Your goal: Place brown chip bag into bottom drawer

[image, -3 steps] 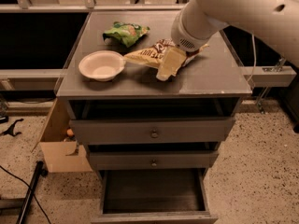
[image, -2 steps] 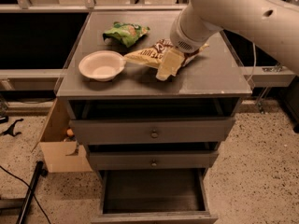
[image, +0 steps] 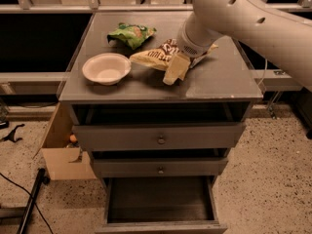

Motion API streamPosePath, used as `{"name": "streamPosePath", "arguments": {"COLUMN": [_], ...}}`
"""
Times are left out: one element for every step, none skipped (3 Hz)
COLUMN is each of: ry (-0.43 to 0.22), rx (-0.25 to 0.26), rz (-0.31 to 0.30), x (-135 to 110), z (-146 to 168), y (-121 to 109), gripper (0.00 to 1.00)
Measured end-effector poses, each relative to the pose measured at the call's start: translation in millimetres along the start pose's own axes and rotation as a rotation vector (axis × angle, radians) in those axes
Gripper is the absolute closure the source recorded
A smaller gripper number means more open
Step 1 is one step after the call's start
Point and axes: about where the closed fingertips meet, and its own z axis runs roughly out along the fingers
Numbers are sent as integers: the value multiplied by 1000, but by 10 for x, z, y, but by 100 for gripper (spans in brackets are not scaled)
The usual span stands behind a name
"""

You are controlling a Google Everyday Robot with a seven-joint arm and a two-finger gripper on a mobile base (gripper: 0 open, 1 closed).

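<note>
The arm [image: 243, 18] sweeps in from the upper right, and the gripper [image: 174, 71] is down low over the cabinet top [image: 219, 82], right at the near edge of the brown chip bag [image: 151, 58]. The bag lies flat on the top, spreading out to the left of the gripper and back under the wrist, with its white lettering face up. Is the gripper clamped on the bag or only resting against it? I cannot tell from here, because the wrist hides the contact.

Further left of the gripper, past the bag's tip, sits the white bowl [image: 106, 68], upright and just beside the bag, possibly touching it. Behind the bowl, up and left of the gripper, lies the green chip bag [image: 131, 34], near the brown one.

Straight below the gripper come 2 knobbed drawers, the top drawer [image: 122, 138] and the middle drawer [image: 126, 168]. Lower again, nearest the floor, the bottom drawer [image: 158, 199] stands pulled out with its dark inside showing, well apart from the bag.

Down to the gripper's left, a cardboard box [image: 61, 160] leans against the cabinet's side.
</note>
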Motion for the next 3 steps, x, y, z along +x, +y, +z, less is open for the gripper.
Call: {"name": "streamPosePath", "arguments": {"ry": [23,39,47], "rx": [-2,-2,3], "rz": [17,23,21], "x": [79,120,112], "z": [183,330,425], "y": [-64,-111,-152], "gripper": [18,42,64]}}
